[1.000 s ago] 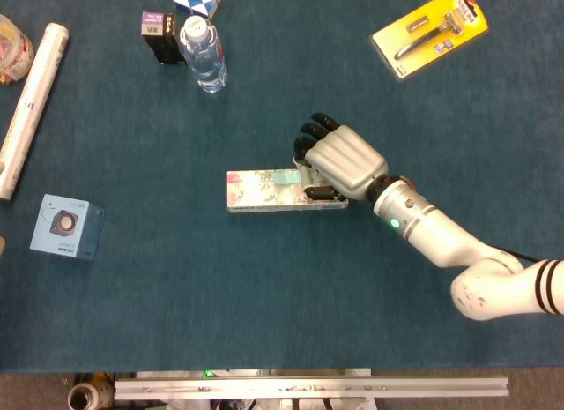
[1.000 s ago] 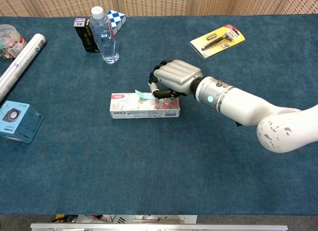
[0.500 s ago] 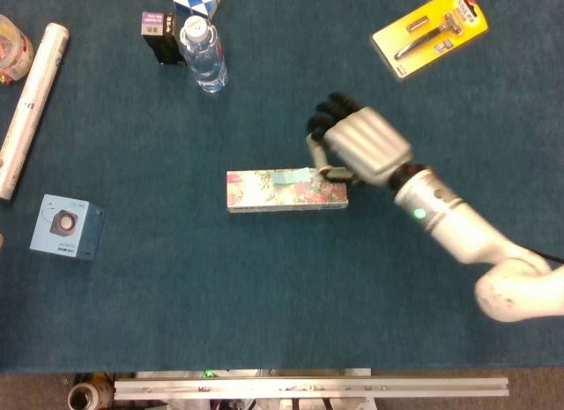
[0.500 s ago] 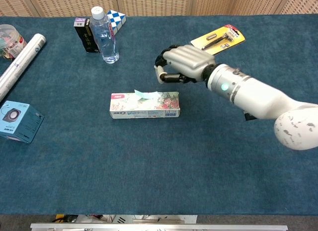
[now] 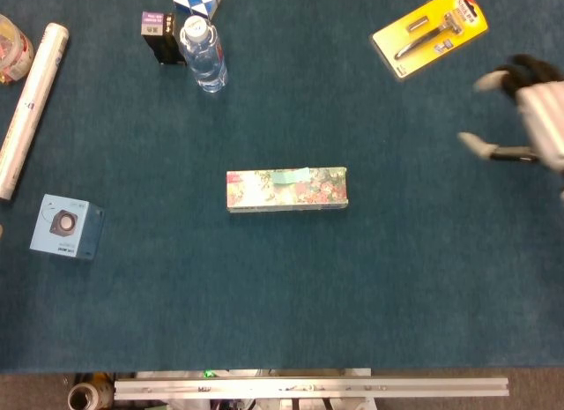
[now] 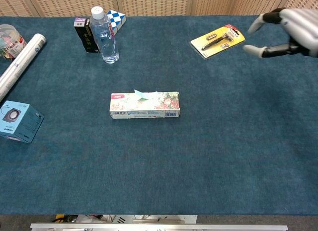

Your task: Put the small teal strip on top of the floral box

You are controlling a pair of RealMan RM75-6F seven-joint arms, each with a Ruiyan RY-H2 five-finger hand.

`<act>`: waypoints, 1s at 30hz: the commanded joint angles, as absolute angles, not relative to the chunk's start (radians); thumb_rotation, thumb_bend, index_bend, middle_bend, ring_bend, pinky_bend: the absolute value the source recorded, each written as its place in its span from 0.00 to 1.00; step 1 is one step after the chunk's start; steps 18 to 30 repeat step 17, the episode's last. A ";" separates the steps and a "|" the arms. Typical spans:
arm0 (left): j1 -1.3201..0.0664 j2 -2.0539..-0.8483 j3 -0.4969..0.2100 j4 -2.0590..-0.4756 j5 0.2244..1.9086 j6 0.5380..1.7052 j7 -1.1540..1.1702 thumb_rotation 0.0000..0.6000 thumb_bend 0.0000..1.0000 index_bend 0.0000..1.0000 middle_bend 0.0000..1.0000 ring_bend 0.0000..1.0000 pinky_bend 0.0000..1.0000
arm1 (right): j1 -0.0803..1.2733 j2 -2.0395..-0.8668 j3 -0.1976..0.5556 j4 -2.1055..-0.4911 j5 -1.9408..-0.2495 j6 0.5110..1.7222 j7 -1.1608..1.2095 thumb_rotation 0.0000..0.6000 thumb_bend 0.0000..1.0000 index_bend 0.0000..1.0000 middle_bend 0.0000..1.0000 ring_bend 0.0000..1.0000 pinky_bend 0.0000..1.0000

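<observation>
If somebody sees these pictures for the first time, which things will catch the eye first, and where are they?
The floral box lies alone in the middle of the blue table, with the small teal strip on its top. At the far right edge the right hand hangs blurred above the table, fingers apart and holding nothing. A yellow razor pack stands out at the upper right.

No readable text anywhere. Floral box (image 6: 144,106), well left of the right hand (image 6: 293,35), has a pink label at its left end (too small to read). Black carton (image 6: 85,35), far left of the hand, carries a purple label, also illegible.
</observation>
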State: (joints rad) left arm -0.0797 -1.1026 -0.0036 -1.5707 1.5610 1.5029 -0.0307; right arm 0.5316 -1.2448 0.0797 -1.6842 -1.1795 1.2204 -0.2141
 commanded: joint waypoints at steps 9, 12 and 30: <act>-0.052 -1.111 -0.001 -1.589 1.554 1.539 -0.025 1.00 0.25 0.13 0.19 0.18 0.07 | 0.259 -1.134 -0.008 -1.647 -1.242 1.454 -0.065 0.46 0.13 0.30 0.30 0.14 0.24; -0.050 -1.112 0.001 -1.592 1.553 1.537 -0.021 1.00 0.25 0.13 0.19 0.18 0.07 | 0.222 -1.137 -0.009 -1.640 -1.249 1.475 -0.032 0.45 0.13 0.30 0.30 0.14 0.24; -0.047 -1.108 0.004 -1.599 1.562 1.541 -0.017 1.00 0.25 0.13 0.19 0.18 0.07 | 0.191 -1.133 -0.004 -1.637 -1.273 1.488 -0.026 0.45 0.13 0.30 0.30 0.14 0.24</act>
